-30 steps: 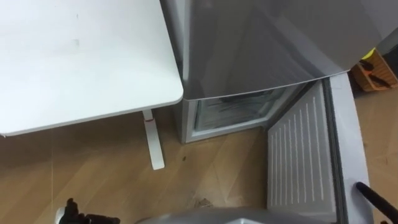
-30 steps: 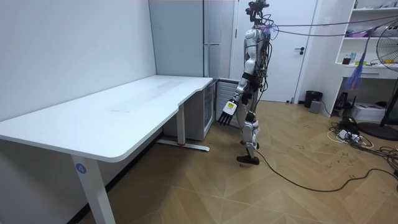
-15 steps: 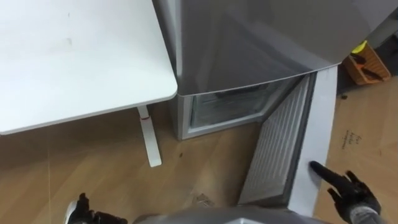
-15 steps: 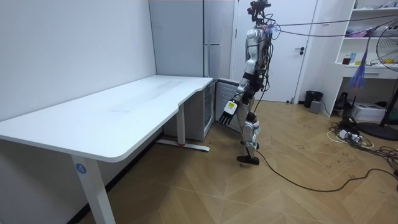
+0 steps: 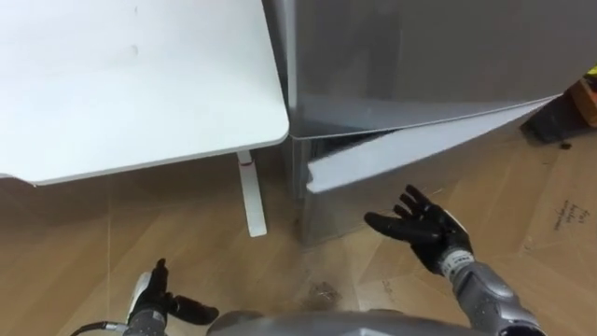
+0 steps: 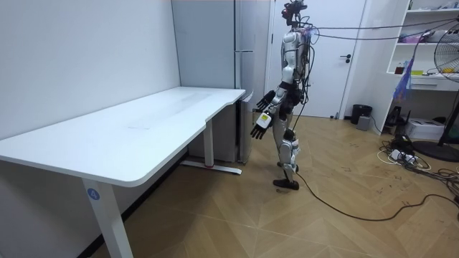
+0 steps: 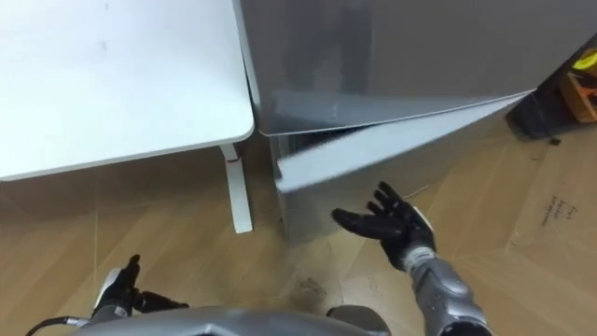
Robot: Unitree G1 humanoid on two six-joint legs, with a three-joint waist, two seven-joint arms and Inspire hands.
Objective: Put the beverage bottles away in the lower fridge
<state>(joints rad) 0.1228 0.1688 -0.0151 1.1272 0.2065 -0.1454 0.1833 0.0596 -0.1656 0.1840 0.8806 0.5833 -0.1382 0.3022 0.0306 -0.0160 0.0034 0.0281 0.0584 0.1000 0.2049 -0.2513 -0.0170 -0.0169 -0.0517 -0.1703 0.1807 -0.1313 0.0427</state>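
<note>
Grey lower fridge door [image 5: 410, 145] hangs ajar just beyond the spread fingers [image 5: 408, 197] of the right hand [image 5: 424, 227].

Tall grey fridge [image 5: 420, 56], lower door [image 5: 410, 149] narrowly ajar, just beside the white desk [image 5: 140, 84].

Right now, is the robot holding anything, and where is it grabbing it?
Nothing is held. The right hand is open and spread, in front of the lower fridge door. The left hand hangs low, open and empty.

White desk [image 5: 131, 84] and fridge [image 5: 420, 56] on floor [image 5: 140, 233]
</note>
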